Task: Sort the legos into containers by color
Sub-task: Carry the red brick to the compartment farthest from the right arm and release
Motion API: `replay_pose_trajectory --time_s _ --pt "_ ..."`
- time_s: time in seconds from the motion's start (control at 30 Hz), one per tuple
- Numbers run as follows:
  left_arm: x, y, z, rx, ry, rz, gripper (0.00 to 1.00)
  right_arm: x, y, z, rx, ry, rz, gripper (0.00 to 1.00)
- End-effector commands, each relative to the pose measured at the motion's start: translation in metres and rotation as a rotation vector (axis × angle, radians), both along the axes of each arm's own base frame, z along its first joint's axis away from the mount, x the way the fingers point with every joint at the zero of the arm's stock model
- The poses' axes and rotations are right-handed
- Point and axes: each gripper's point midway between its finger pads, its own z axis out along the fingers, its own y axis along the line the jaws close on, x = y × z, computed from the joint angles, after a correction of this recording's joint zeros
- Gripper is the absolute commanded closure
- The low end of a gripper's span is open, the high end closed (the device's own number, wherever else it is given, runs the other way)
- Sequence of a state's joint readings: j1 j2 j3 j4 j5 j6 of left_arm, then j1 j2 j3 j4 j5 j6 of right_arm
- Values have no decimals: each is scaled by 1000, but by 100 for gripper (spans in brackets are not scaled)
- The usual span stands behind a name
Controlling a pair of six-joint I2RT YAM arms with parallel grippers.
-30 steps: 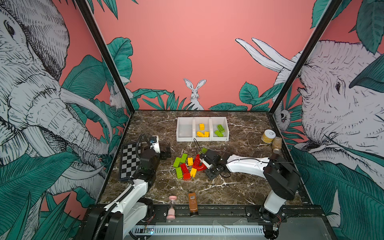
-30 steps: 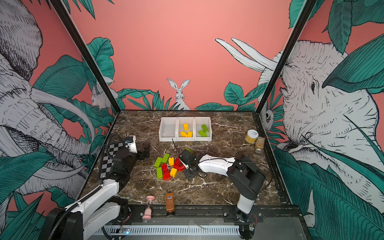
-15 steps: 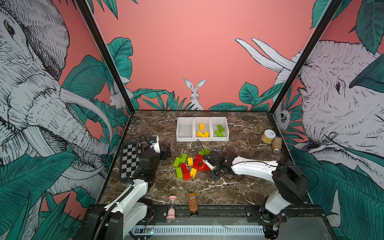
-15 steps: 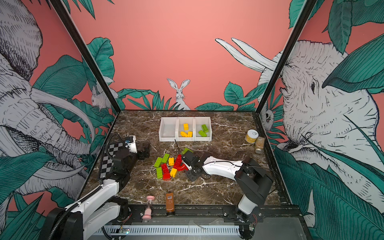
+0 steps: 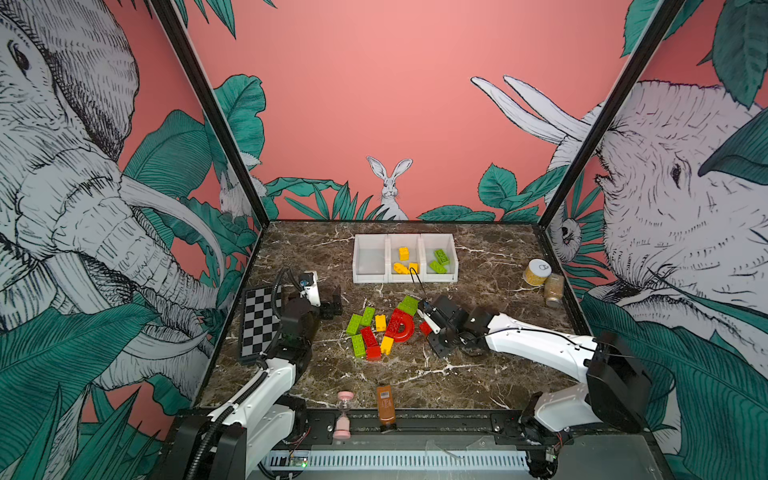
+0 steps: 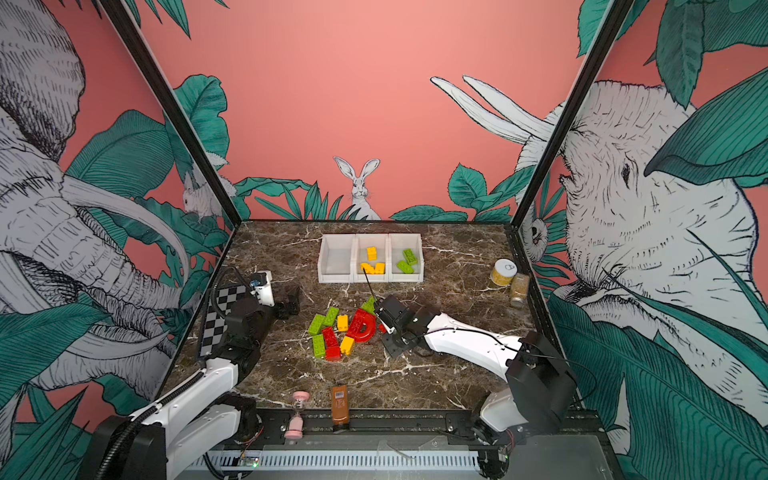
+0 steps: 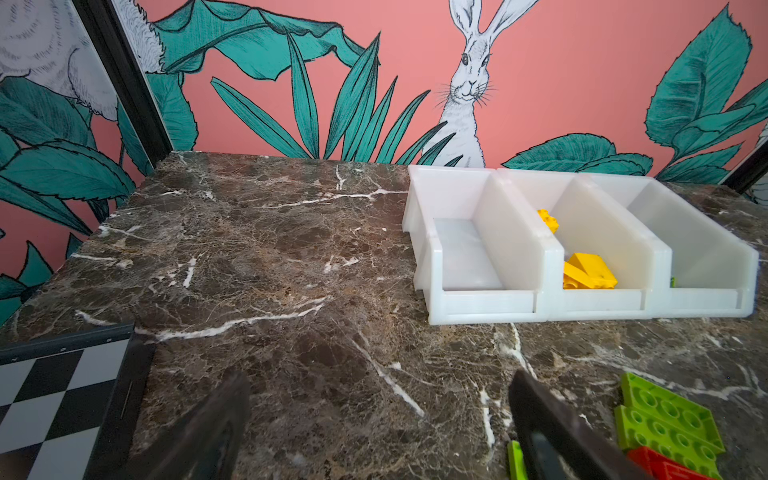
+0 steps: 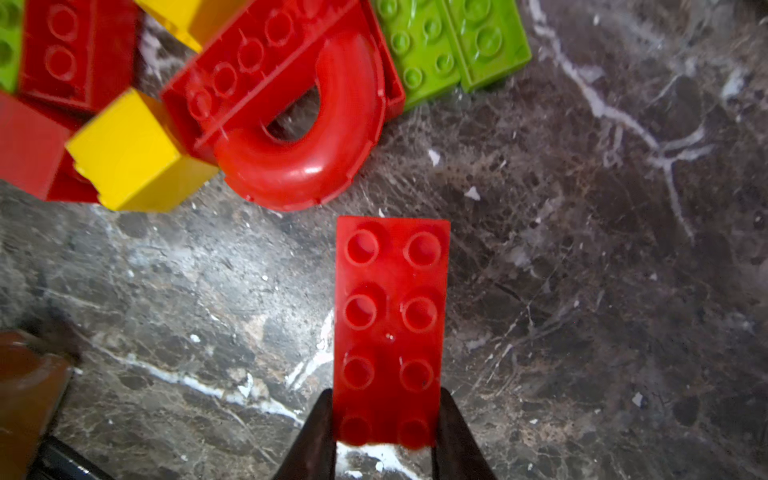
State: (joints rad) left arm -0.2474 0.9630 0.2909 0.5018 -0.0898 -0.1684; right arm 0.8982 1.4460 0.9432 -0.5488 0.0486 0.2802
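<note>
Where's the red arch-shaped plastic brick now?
The red arch lies mid-table in both top views, just left of the right hand, a lime green brick behind it.

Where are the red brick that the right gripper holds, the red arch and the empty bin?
red brick [image 8: 392,328], right wrist view, studded top.
red arch [image 8: 299,174], right wrist view, curved band.
empty bin [image 7: 486,302], left wrist view, front lip.

Top views high, frontal, wrist views close

Clear marble [image 5: 374,296] btw lego pile [image 5: 380,323] & bins [image 5: 405,277]
</note>
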Motion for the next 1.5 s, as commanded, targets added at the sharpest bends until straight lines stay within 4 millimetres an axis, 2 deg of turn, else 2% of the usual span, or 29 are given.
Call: replay_pose_trajectory --time_s 0.0,0.07,0.1,0.17,0.2,0.33,0.53,0.7,0.93,1.13,1.3,1.4,1.47 --pt "-2 -2 3 -19 -20 -7 2 37 40 42 131 -127 -5 76" --pt "-2 -2 4 -18 -21 -5 2 56 64 55 169 -163 2 76" --pt "-3 -1 5 -19 -25 -3 2 68 76 68 199 -193 1 76" --pt "-3 -1 6 -16 -28 -2 2 90 96 70 200 -227 -10 77" --pt "-4 0 5 -19 -28 1 2 104 109 84 223 -266 -15 76" --pt "-2 -3 5 -23 -24 -9 2 148 142 94 251 -350 -44 76" --pt "-1 -2 1 -17 -14 -2 2 202 172 93 328 -379 -92 76" --pt "-2 -2 2 -20 -18 -2 2 234 179 84 325 -399 -130 75" --pt "-2 -1 3 -17 -22 3 2 261 186 73 344 -410 -167 75" --pt "-1 -1 2 -19 -17 0 2 269 196 61 327 -391 -154 71" --pt "-2 0 3 -15 -22 6 2 271 196 60 333 -390 -162 59" --pt "-2 -1 3 -16 -21 4 2 270 196 63 336 -387 -156 44" --pt "-2 -1 3 -15 -19 3 2 267 198 66 344 -375 -143 42"
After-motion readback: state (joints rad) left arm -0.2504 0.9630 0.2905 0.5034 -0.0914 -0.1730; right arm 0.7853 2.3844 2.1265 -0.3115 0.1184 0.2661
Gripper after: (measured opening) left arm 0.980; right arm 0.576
